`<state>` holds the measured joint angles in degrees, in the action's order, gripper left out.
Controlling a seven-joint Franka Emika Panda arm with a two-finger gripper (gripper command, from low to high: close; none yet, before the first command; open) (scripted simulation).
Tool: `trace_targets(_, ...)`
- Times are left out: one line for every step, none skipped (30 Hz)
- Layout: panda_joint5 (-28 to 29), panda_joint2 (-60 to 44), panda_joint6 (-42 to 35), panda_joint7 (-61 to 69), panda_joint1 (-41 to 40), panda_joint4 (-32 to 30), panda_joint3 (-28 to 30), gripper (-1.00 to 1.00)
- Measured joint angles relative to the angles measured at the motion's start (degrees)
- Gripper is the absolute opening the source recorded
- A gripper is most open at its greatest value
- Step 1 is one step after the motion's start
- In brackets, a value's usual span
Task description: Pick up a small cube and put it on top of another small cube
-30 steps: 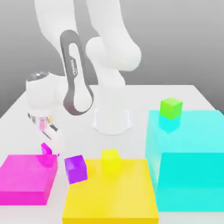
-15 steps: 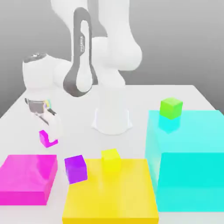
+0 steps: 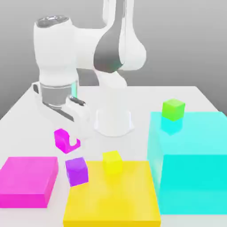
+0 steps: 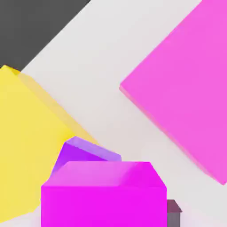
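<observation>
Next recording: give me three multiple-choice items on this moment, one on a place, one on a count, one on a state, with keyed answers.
1. Where does the green cube sit?
A. on the cyan block
B. on the yellow block
C. on the bare table
2. How many small cubes are there?
A. two
B. four
C. six
3. What is the state of the magenta cube?
A. lying on the table
B. held in the air by the gripper
C. stacked on the purple cube
Answers: 1 A, it rests on the cyan top. 2 B, green, yellow cube, purple, magenta. 3 B, it hangs between the fingers, clear of the table.
</observation>
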<state>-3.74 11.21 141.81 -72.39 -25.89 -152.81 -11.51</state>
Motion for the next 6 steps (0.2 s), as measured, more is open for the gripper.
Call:
trace_targets(0.4, -1.75, 2.03, -0.5, 0.0, -0.3, -0.23, -1.0)
trace_targets(0.92, -3.65, 4.28, -1.0, -0.05, -0.68, -0.38, -1.0)
trace_targets(1.41, -5.39, 6.4, -1.41, -0.1, -1.07, -0.45, 1.0)
trace_targets(1.41, -5.39, 6.4, -1.41, -0.1, -1.07, -0.45, 1.0)
trace_targets(1.41, -5.39, 6.4, -1.41, -0.1, -1.07, -0.45, 1.0)
trace_targets(1.41, -5.39, 6.4, -1.41, -0.1, -1.07, -0.45, 1.0)
